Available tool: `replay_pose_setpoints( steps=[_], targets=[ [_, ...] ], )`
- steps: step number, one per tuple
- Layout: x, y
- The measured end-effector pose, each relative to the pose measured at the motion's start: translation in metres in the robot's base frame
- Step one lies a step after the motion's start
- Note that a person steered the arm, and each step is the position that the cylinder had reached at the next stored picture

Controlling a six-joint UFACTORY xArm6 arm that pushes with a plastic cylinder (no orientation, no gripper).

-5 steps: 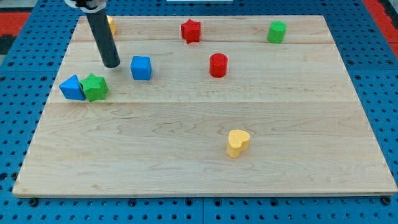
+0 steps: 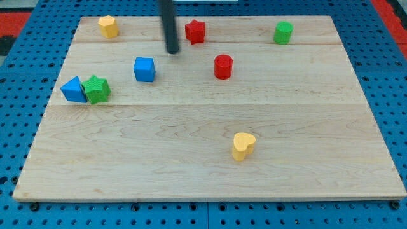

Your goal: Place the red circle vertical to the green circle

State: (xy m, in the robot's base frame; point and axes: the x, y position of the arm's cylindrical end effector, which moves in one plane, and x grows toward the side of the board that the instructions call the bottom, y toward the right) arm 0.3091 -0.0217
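Note:
The red circle (image 2: pixel 223 66) stands on the wooden board above the middle. The green circle (image 2: pixel 283 32) stands near the board's top right corner, up and to the right of the red circle. My tip (image 2: pixel 173 51) is on the board to the left of the red circle, a little above it, just left of and below the red star (image 2: pixel 195 31). It touches no block.
A blue cube (image 2: pixel 144 69) lies left of my tip. A blue triangle (image 2: pixel 74 90) and a green star (image 2: pixel 96 89) touch at the left edge. A yellow block (image 2: pixel 108 26) sits at the top left. A yellow heart (image 2: pixel 243 145) lies lower right of middle.
My tip has moved to the right and slightly up, from left of the blue cube to beside the red star. The yellow block at the top left is uncovered. No block has moved.

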Motion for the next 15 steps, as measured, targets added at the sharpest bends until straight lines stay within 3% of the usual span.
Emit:
replay_pose_setpoints(
  steps=[1, 2, 3, 4, 5, 9, 15],
  targets=[
    [0.042, 0.074],
    [0.049, 0.152],
    [0.055, 0.091],
    [0.080, 0.122],
    [0.089, 0.191],
    [0.063, 0.122],
    [0.067, 0.125]
  ],
)
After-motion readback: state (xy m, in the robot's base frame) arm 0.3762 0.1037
